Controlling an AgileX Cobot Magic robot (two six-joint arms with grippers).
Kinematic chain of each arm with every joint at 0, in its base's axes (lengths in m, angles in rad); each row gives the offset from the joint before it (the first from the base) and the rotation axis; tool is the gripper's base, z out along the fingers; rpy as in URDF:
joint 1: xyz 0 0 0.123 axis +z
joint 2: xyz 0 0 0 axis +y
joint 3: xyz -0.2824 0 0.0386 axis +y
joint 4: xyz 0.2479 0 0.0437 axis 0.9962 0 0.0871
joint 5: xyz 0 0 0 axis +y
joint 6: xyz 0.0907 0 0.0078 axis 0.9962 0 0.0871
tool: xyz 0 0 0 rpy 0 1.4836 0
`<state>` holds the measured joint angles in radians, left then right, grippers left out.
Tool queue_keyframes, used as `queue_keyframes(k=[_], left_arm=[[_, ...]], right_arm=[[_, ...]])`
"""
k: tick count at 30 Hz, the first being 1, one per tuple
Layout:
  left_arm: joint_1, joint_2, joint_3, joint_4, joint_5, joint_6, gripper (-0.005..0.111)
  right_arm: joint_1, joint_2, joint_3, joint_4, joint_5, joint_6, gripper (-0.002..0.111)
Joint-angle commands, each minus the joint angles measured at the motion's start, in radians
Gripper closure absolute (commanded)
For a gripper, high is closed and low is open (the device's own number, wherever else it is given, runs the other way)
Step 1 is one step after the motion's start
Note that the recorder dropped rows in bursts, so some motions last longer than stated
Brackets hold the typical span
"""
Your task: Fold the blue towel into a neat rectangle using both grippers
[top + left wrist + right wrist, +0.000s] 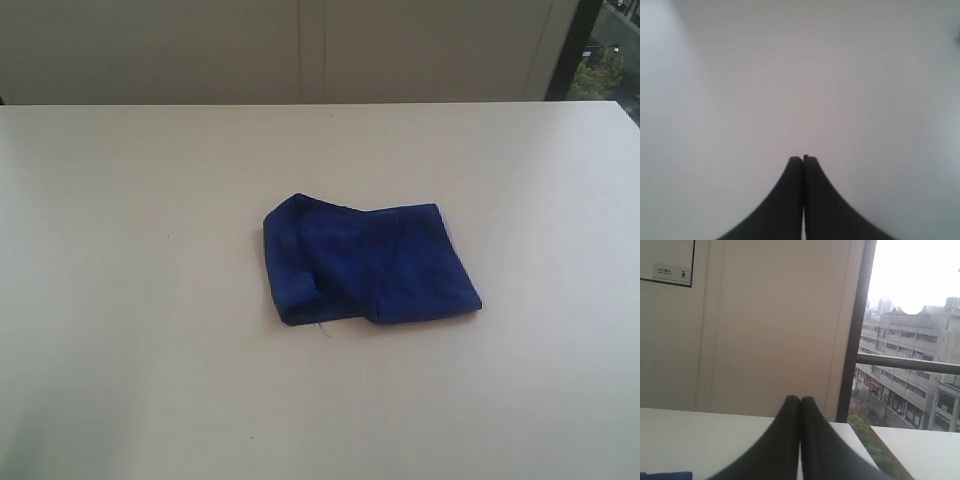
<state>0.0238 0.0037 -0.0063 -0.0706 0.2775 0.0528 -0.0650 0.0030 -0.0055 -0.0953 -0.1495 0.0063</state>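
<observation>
While both arms are hanging outside the exterior view, the blue towel [365, 265] is lying near the middle of the table [150, 250] as a loosely folded bundle, not yet a neat rectangle. Its part toward the table's left side, as the exterior view shows it, is sitting bunched and rolled beside the flatter part, and a loose thread [322, 328] is trailing from the edge facing the table's near side. The left gripper [803, 160] is hovering over a bare patch of the table with its jaws pressing together on nothing. The right gripper [800, 400] is likewise showing its jaws together and empty, aiming across the table toward the window [910, 340] beyond it, with only a sliver of blue showing at the margin of its view. The cloth is looking soft, light and limp, so it is likely to sag and drag on the table rather than hold a shape, and its stacked layers may slip apart under a shallow pinch. Each gripper is probably needing to open and take one corner along the hemmed edge, pinching every layer there.
</observation>
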Motion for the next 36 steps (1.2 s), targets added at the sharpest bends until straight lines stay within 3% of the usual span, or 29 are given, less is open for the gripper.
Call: queue_keyframes(k=[1,9,17,24,36], left_arm=[[0.006,-0.004,0.006,-0.002,-0.001,-0.004,0.107],[0.006,-0.004,0.006,-0.002,-0.001,-0.004,0.107],[0.006,-0.004,0.006,-0.002,-0.001,-0.004,0.107],[0.006,-0.004,0.006,-0.002,-0.001,-0.004,0.107],[0.006,-0.004,0.006,-0.002,-0.001,-0.004,0.107]], right_arm=[[-0.005,-0.003,0.006,-0.006,-0.041,0.097,0.108],[-0.005,0.115,-0.064,0.126,-0.088,0.13,0.108],[-0.005,0.6,-0.354,0.129,0.038,0.13,0.108],[-0.001,1.054,-0.586,0.129,0.285,0.099,0.108],[0.198,1.599,-0.908,0.216,0.402,-0.079,0.108]])
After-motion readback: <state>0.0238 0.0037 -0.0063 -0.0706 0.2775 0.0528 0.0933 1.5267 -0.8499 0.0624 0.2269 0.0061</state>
